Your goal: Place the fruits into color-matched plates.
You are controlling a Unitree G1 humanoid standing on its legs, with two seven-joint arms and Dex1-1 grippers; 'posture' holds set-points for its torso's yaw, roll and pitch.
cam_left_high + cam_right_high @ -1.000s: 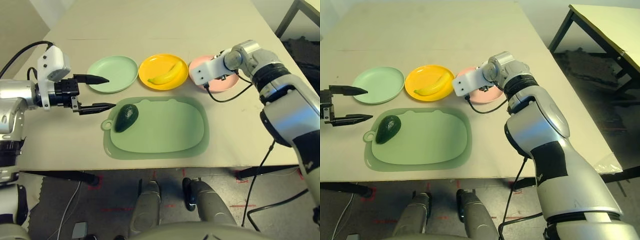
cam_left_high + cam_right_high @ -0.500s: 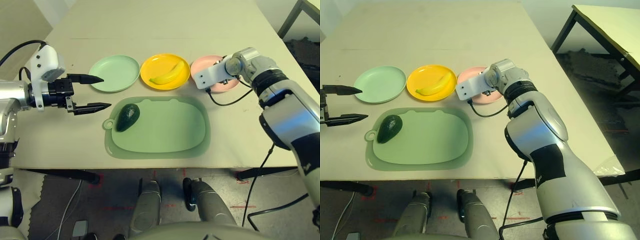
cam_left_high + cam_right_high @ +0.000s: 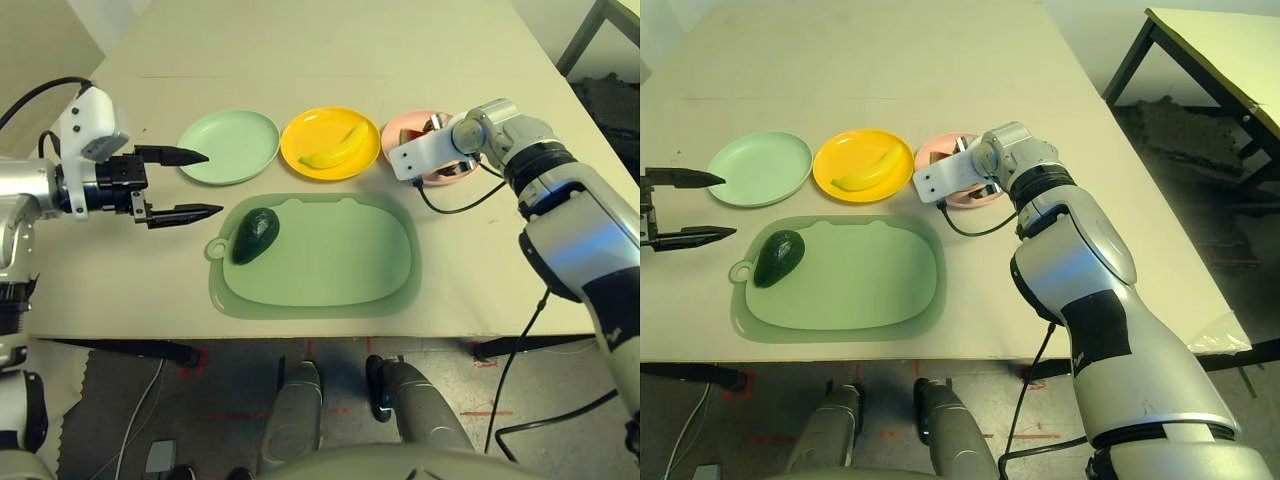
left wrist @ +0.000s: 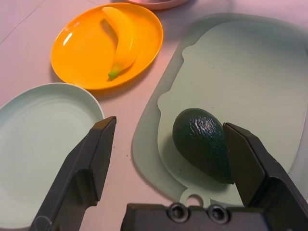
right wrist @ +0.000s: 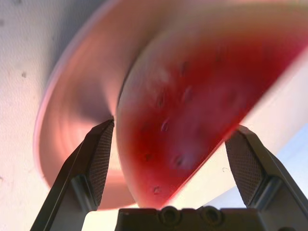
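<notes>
The dark green toy avocado (image 3: 254, 235) lay on the rounded green mat (image 3: 340, 260), long axis slanting toward the mint green plate (image 3: 230, 146), just beside the left gripper (image 3: 195, 184), whose black fingers stood wide apart and empty, nearer than the right arm.

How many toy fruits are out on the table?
3. The banana lies in the yellow plate; the avocado sits on the green mat; the watermelon wedge is over the pink plate, between the right jaws.
</notes>
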